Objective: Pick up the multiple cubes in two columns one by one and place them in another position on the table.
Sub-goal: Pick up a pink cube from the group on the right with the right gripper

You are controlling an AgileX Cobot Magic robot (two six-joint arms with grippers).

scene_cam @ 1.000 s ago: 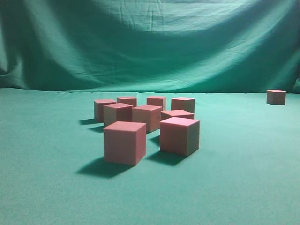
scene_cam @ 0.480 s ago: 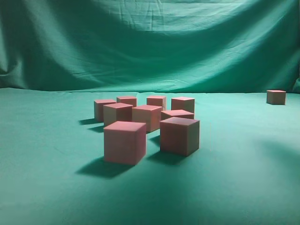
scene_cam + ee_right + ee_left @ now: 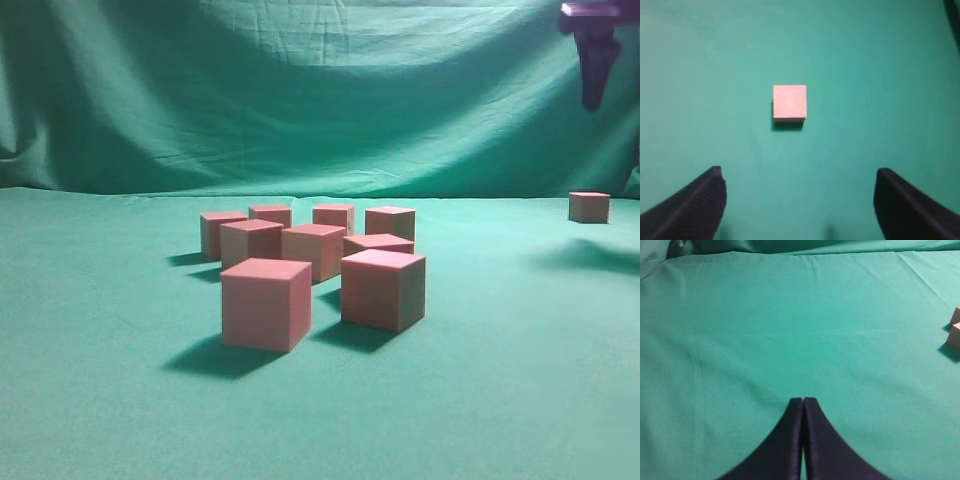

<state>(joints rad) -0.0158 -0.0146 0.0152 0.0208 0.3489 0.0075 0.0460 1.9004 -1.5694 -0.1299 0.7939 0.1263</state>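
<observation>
Several reddish-pink cubes stand in two columns on the green table point(image 3: 90, 330); the nearest are the front left cube point(image 3: 266, 303) and the front right cube point(image 3: 383, 289). A lone cube point(image 3: 589, 207) sits far right; the right wrist view shows it from above point(image 3: 789, 102). My right gripper point(image 3: 592, 85) hangs high above that cube, open and empty, with the cube ahead of its wide-spread jaws point(image 3: 797, 175). My left gripper point(image 3: 803, 401) is shut and empty over bare cloth. Two cubes point(image 3: 955, 332) show at the right edge of the left wrist view.
A draped green cloth backdrop point(image 3: 320, 90) rises behind the table. Bare cloth lies to the left of the cluster and between the cluster and the lone cube. The right arm's shadow point(image 3: 590, 255) falls near the lone cube.
My right gripper has come into the exterior view at the top right. Its shadow has moved back toward the lone cube. The cubes have not moved.
</observation>
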